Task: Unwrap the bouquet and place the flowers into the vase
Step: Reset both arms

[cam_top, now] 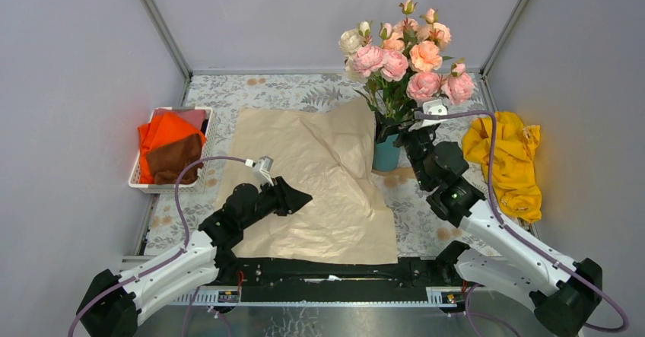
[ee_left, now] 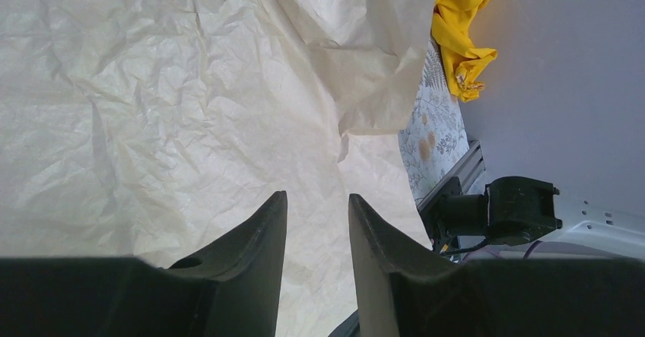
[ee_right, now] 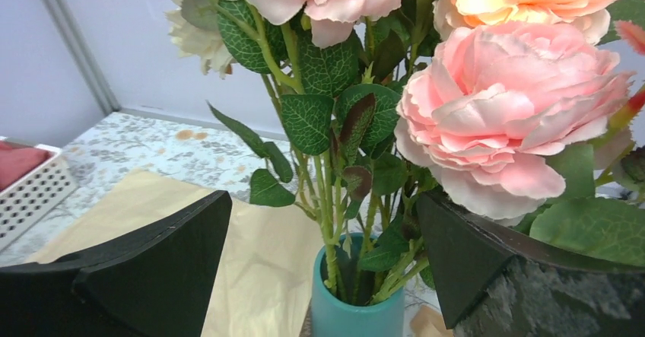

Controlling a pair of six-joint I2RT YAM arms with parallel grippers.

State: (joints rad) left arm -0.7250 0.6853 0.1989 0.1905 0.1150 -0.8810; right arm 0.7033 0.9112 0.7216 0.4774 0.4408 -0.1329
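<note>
Right pincer (ee_right: 322, 200) gapes empty around the flowers (ee_right: 517, 109), vase (ee_right: 357, 316) just below. Left pincer (ee_left: 318, 200), half open and empty, hovers over paper (ee_left: 152, 124).

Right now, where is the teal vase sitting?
In the top view the vase stands right of centre, at the right edge of the spread kraft paper, holding the flowers, with the open right pincer just beside it.

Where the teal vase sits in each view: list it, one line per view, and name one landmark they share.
Top external: the vase stands right of centre, at the right edge of the kraft paper.
Left wrist: not in view.
Right wrist: bottom centre, flower stems standing in it.
Shared landmark: the kraft paper, in all three views.
</note>
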